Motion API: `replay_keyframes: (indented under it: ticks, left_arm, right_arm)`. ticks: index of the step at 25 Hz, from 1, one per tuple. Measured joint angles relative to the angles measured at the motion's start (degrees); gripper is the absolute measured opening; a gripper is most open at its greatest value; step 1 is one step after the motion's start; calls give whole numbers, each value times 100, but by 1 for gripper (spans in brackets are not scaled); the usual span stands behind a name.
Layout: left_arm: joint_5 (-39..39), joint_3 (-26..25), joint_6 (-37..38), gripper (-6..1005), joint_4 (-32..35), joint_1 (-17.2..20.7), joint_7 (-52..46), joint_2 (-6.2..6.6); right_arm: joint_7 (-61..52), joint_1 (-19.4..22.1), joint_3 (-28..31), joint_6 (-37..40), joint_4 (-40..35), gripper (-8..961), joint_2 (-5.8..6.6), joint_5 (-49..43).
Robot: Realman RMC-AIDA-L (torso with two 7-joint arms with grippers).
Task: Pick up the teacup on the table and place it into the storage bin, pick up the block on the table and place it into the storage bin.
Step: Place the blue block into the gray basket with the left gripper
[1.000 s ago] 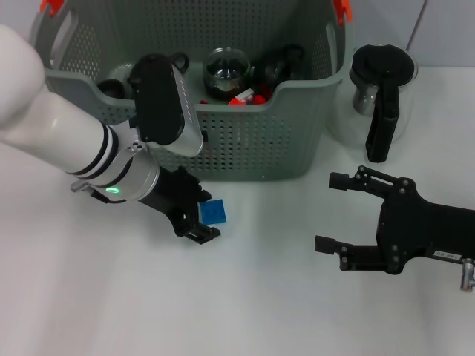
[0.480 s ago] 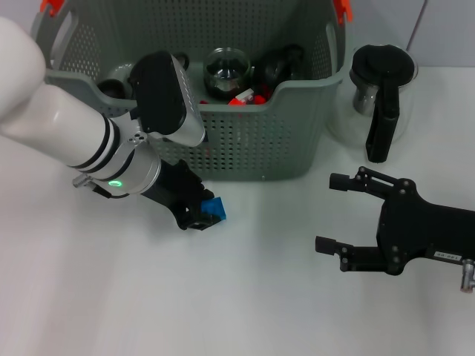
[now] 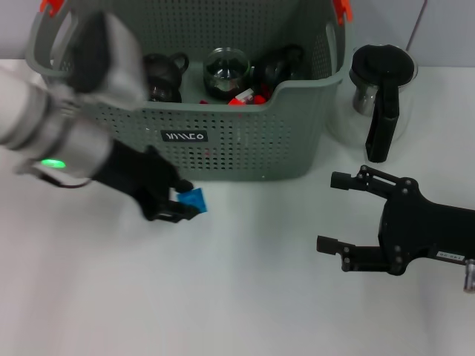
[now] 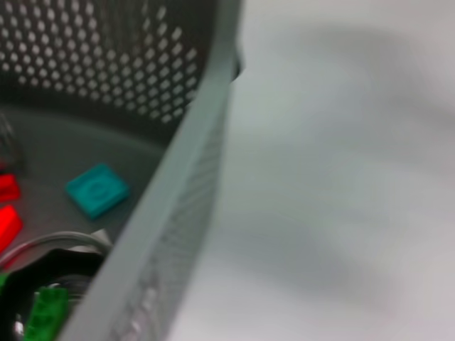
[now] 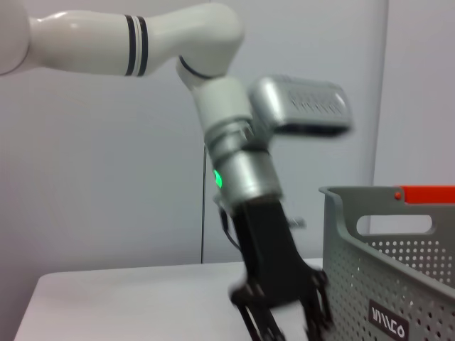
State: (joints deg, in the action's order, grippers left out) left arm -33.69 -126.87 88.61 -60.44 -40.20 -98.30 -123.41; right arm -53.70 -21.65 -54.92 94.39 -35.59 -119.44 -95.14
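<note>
Left end effector (image 3: pixel 178 205) is pinching the blue block (image 3: pixel 193 199) just in front of the storage bin (image 3: pixel 245 152), low over the white worktop (image 3: pixel 245 297). I judge the block clear of the surface, though I cannot confirm it from the head view. Inside the bin I see dark teacups (image 3: pixel 159 74) and red pieces (the teacup step appears done). Right end effector (image 3: pixel 332 211) sits parked above the worktop with its fingers spread, near the glass pitcher (image 3: pixel 382 93).

Risks as I assess them: the grip looks to be on the block's edge, so a quick lift could twist it loose. The front wall is tall; a shallow arc would strike the rim or knock the block free outside.
</note>
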Motion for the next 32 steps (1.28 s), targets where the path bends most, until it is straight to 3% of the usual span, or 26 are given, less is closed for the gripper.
replay_keyframes:
  ticks: [2,4,6,9,12,17,21,23,32]
  left_arm:
    - [-167,-507,909,395,-328,51,90,154]
    - [-479,-1025,1747,395,-442,45,113,444]
    - [-775,-1370,2169,395,-444,28,101,638]
    - [-1654,-1903,2472,395,-474,24,4,923]
    - [-2287,-1976,2270,395,-583,-79,-280,1032]
    - [-2136,-1414,922,396,-498,-606,-754,977]
    - [-1237,-229,-1175,395,31,-935,-1752,845]
    - [-871,94,-1938,395,226,-1024,-2257,744]
    - [427,419,-3101,424,864,-1307,-2818,262]
  right_arm:
    - [0,-16,6,17,-1,945,1,4]
    - [0,-31,7,19,-1,945,0,7]
    - [0,-40,8,22,-2,945,0,13]
    - [0,-53,9,29,-4,945,0,17]
    - [0,-56,8,45,-6,945,0,26]
    - [0,-77,8,57,-9,945,-20,31]
    - [0,-115,8,55,-10,945,-38,7]
    - [0,-125,8,58,-10,945,-41,8]
    - [-4,-130,8,86,-10,945,-44,13]
